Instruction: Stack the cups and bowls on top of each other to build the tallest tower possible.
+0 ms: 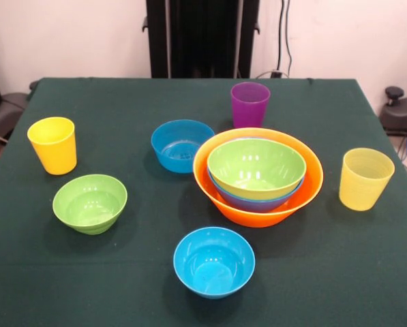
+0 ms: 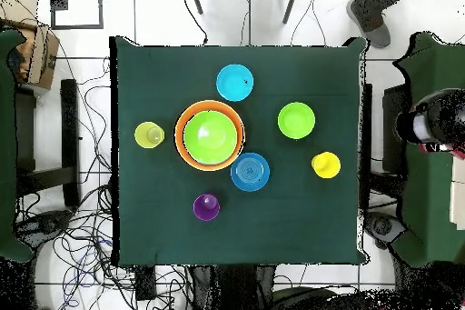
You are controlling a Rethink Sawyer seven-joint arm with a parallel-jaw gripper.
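The gripper is showing only in the overhead view, at its right edge. The orange bowl (image 1: 258,204) is sitting mid-table, holding a blue bowl (image 1: 254,199) and a green bowl (image 1: 256,167) nested inside. Around it are standing the purple cup (image 1: 249,103), ribbed cup (image 1: 365,178), yellow cup (image 1: 53,144), two small blue bowls (image 1: 182,144) (image 1: 214,261) and a small green bowl (image 1: 90,203).

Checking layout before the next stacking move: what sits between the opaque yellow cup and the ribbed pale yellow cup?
In the front view, the small green bowl and the tower lie between the opaque yellow cup and ribbed cup.
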